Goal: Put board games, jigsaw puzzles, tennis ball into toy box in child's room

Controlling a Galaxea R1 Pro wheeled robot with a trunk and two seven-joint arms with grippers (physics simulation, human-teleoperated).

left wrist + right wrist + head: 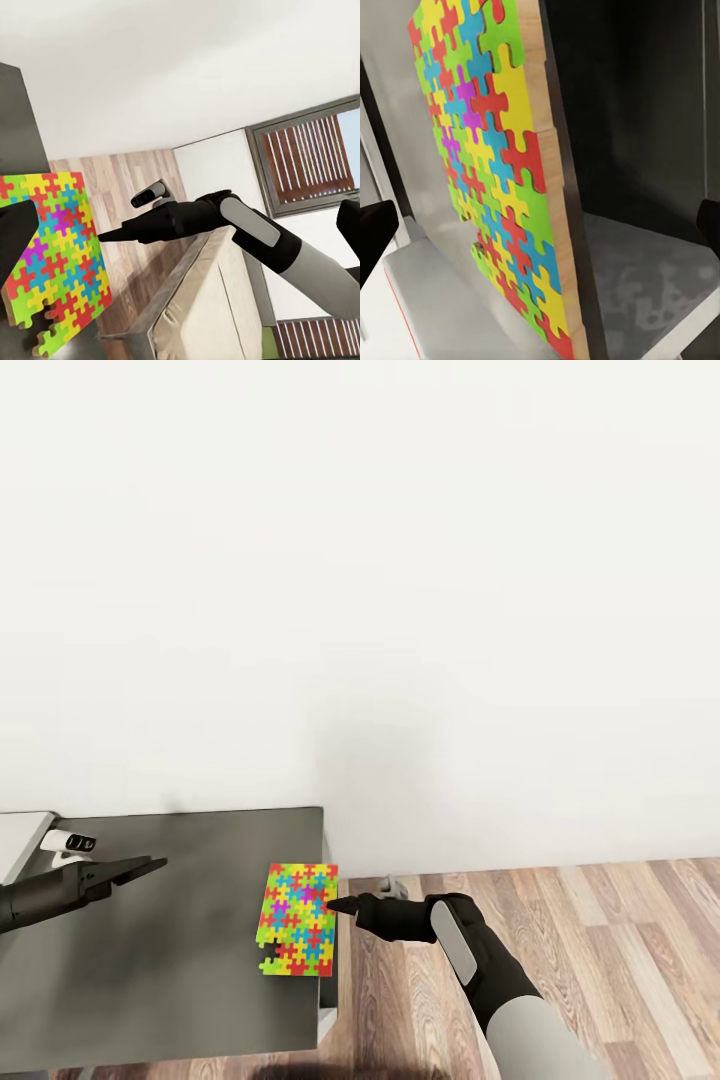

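A jigsaw puzzle [298, 918] of bright multicoloured interlocking pieces lies flat on a dark grey desk [150, 960], its right side hanging slightly over the desk's edge. My right gripper [337, 905] is at that overhanging edge, open. In the right wrist view the puzzle [487, 150] stands edge-on between the spread fingers [375, 236]. My left gripper [150, 866] hovers open over the desk, well left of the puzzle. The left wrist view shows the puzzle [56, 247] with the right gripper [105, 236] at its rim. The toy box, board games and tennis ball are out of view.
A white wall rises behind the desk, and wood-plank floor [600, 920] lies to its right. A pale tabletop corner [20, 835] adjoins the desk at the far left. The left wrist view catches the bed [202, 300] with its beige cover and a dark-framed window [307, 157].
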